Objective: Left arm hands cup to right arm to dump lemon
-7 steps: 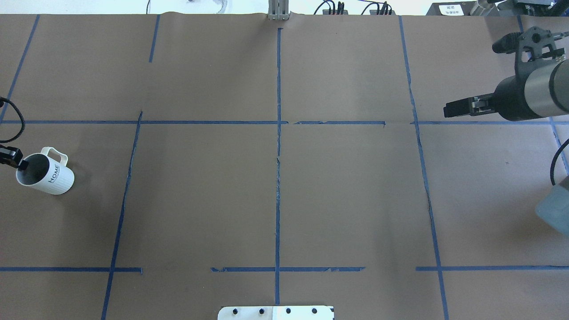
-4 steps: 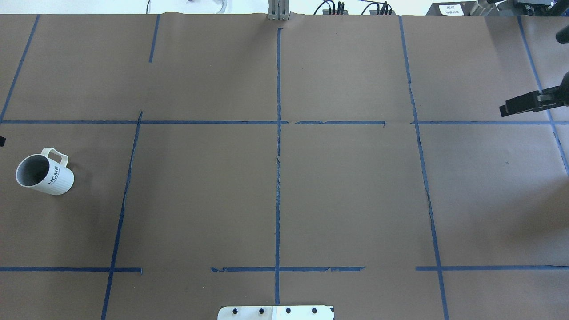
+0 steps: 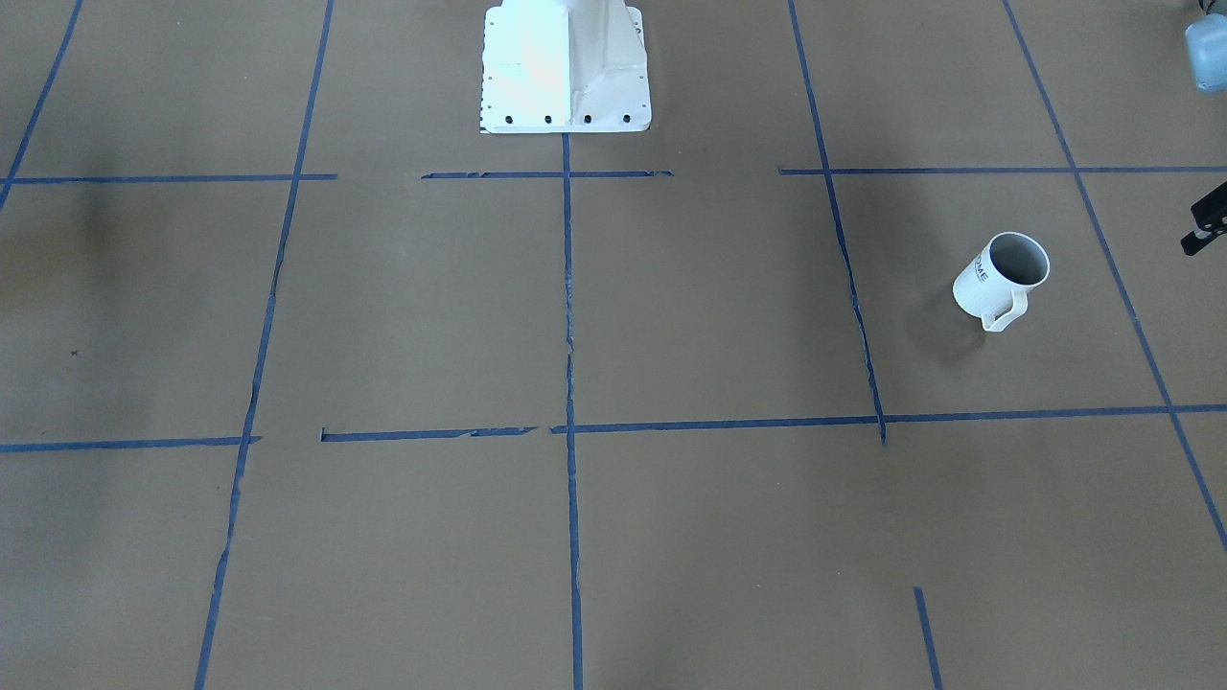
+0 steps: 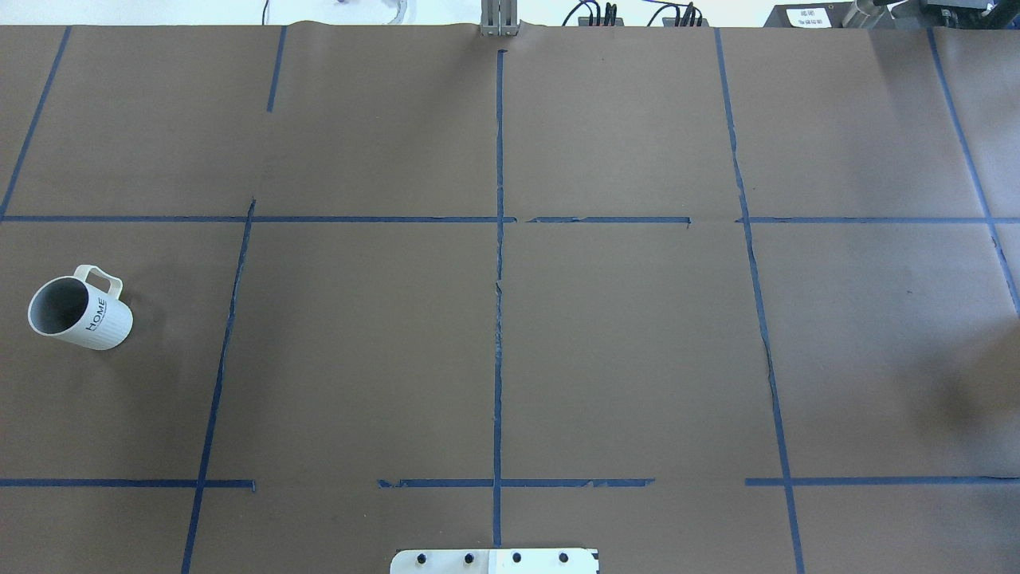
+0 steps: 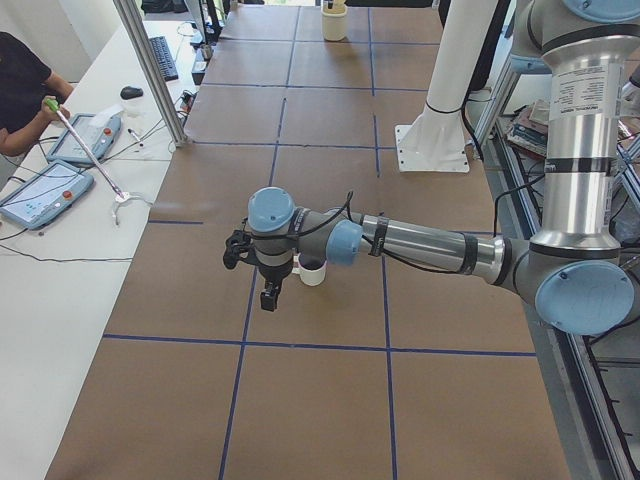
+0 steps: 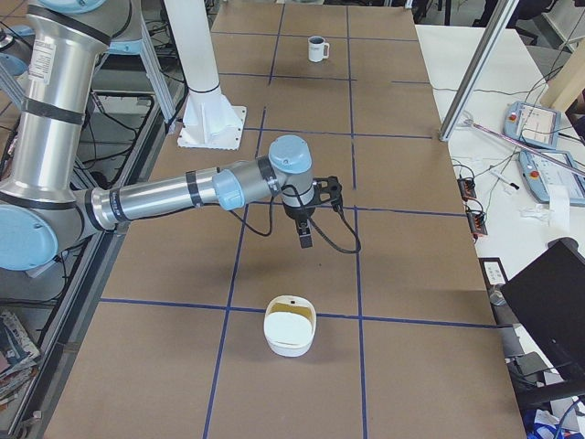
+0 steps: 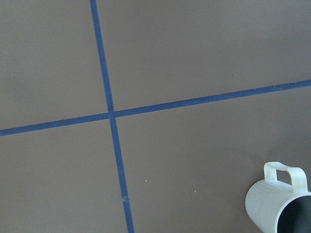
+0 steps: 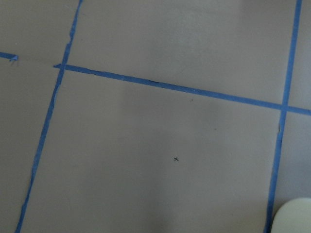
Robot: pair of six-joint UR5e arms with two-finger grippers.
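Just now left claw (image 5: 270,297) pulled clear of cup (image 4: 80,312); cup stands free beside it. Claw spread: cannot tell. No handover underway.

left arm (image 5: 420,242), right arm (image 6: 155,203): silver-grey tubes, light-blue joint caps, black looped cables

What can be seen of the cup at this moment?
The cup is a small white ribbed mug, ceramic by its look, with one loop handle and dark HOME lettering. It stands upright on the brown table at the robot's left, with its handle turned away from the robot. Its grey inside looks empty as far as it shows. Nothing grips or touches it.
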